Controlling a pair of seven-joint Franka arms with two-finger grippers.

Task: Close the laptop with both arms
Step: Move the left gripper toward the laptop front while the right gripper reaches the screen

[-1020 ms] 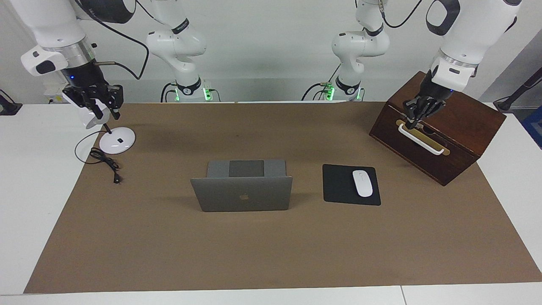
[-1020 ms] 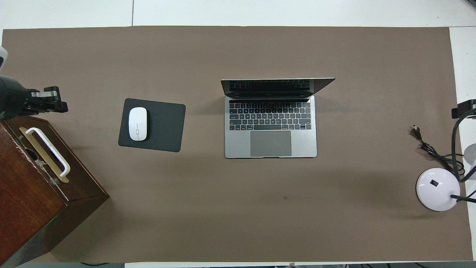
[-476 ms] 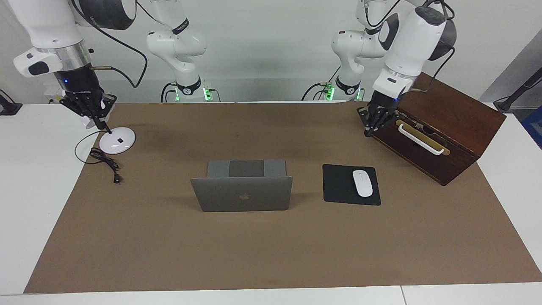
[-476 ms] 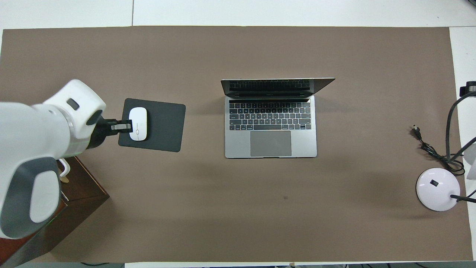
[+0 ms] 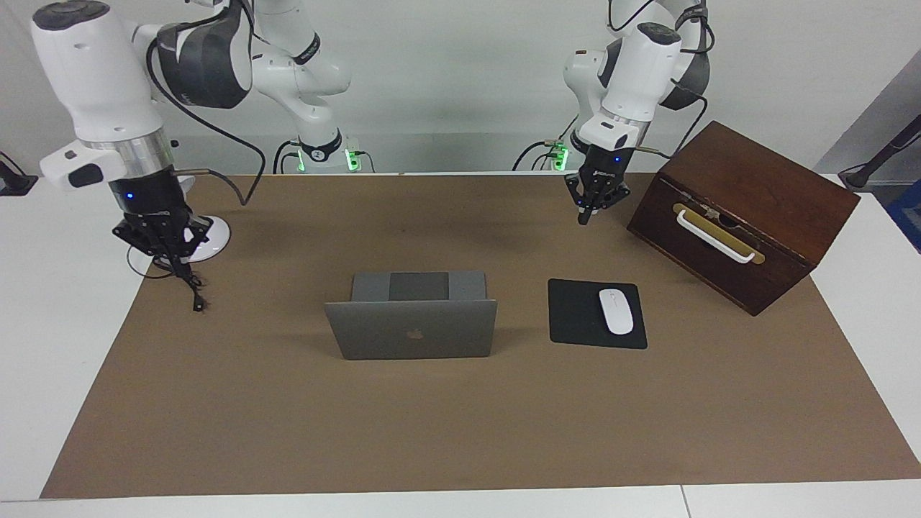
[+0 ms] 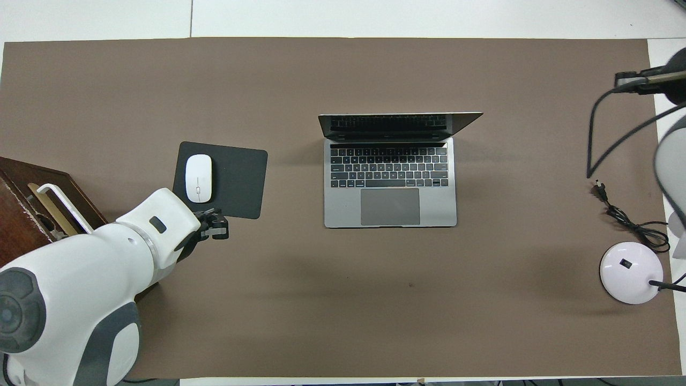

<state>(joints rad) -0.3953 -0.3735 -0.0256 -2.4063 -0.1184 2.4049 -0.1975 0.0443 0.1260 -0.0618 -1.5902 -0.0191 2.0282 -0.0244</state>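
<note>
The silver-grey laptop [image 5: 411, 329] stands open in the middle of the brown mat, its lid upright and the logo side turned away from the robots. Its keyboard shows in the overhead view [image 6: 390, 182]. My left gripper [image 5: 584, 214] is shut and empty. It hangs over the mat beside the wooden box's corner, toward the left arm's end from the laptop, and also shows in the overhead view [image 6: 218, 228]. My right gripper [image 5: 173, 265] hangs high above the table, toward the right arm's end from the laptop. Neither touches the laptop.
A black mouse pad [image 5: 572, 313] with a white mouse [image 5: 616, 311] lies beside the laptop toward the left arm's end. A dark wooden box [image 5: 748, 216] with a white handle stands at that end. A white lamp base [image 6: 629, 271] and black cable [image 6: 627, 220] lie at the right arm's end.
The left gripper left the box handle and swung toward the table's middle. The right gripper moved forward, still high above the table. The laptop has not moved.
</note>
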